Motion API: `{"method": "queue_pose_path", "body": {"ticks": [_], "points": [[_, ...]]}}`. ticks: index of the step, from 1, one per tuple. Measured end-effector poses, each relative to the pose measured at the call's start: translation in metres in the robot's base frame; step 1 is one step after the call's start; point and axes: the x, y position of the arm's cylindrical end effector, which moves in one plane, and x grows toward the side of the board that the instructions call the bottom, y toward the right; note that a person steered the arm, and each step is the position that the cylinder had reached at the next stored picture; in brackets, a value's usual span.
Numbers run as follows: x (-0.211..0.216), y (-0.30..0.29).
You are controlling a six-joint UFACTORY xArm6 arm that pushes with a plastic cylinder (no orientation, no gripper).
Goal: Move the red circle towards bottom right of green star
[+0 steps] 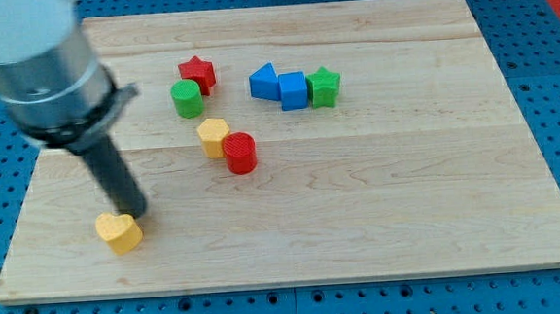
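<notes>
The red circle (240, 152) stands near the board's middle, touching a yellow hexagon block (213, 138) on its upper left. The green star (324, 86) sits up and to the right of it, pressed against a blue cube (293, 90). My tip (136, 213) rests at the lower left of the board, touching the upper right of a yellow heart block (119, 232), far left of the red circle.
A blue triangle (264, 82) adjoins the blue cube on its left. A red star (197, 72) and a green circle (187, 99) sit together at the upper middle. The wooden board (409, 198) lies on a blue pegboard table.
</notes>
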Motion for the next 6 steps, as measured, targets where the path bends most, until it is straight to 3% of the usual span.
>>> {"method": "queue_pose_path", "body": {"ticks": [1, 4, 6], "points": [[-0.015, 0.058], [-0.103, 0.099], [-0.119, 0.182]]}}
